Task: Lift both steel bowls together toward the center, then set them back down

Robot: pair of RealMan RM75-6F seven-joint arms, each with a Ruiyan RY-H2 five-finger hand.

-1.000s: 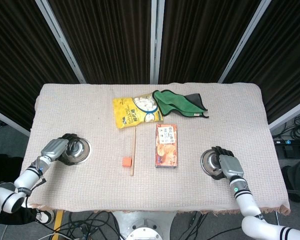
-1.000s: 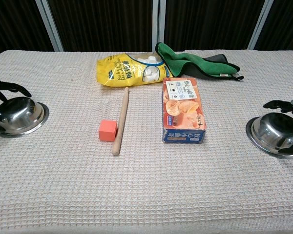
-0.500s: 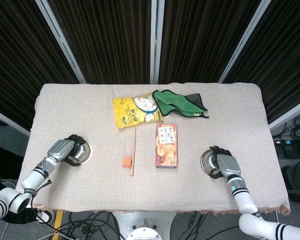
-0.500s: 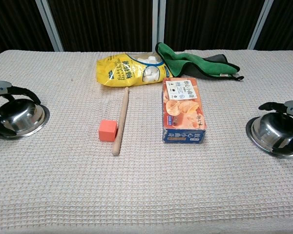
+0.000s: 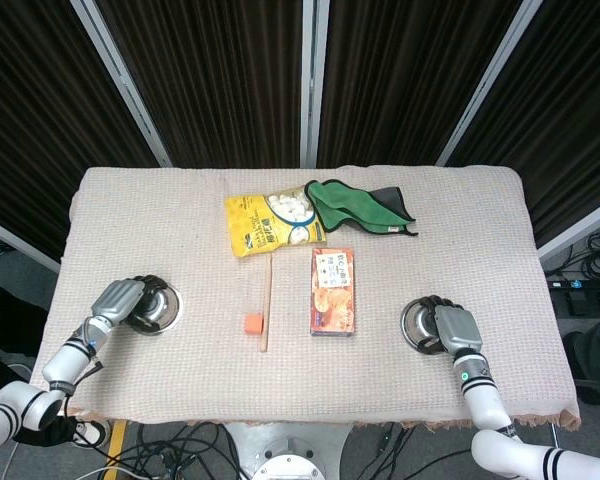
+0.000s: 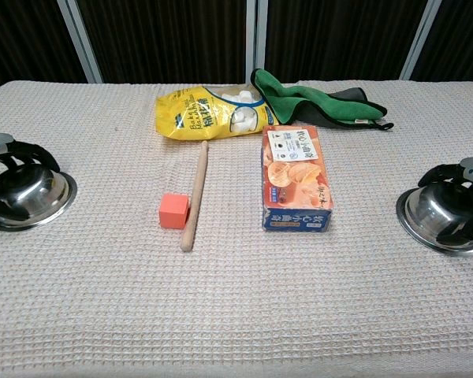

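Two steel bowls lie upside down on the cloth-covered table. The left bowl [image 5: 163, 309] [image 6: 39, 194] is near the left edge, and my left hand [image 5: 120, 299] [image 6: 13, 151] lies over its dome with the fingers curled down around it. Near the right edge, my right hand [image 5: 452, 327] [image 6: 463, 178] wraps the right bowl [image 5: 417, 322] [image 6: 427, 216] the same way. The rims of both bowls rest on the table.
Between the bowls lie an orange snack box [image 5: 332, 291] [image 6: 295, 178], a wooden stick [image 5: 267, 300] [image 6: 195, 194] and a small orange cube [image 5: 251, 323] [image 6: 174, 210]. Further back are a yellow snack bag [image 5: 270, 222] [image 6: 206, 113] and a green cloth [image 5: 358, 206] [image 6: 315, 101].
Both hands have slid further over their bowls and their fingers have curled down around the domes. The bowls have barely shifted on the table.
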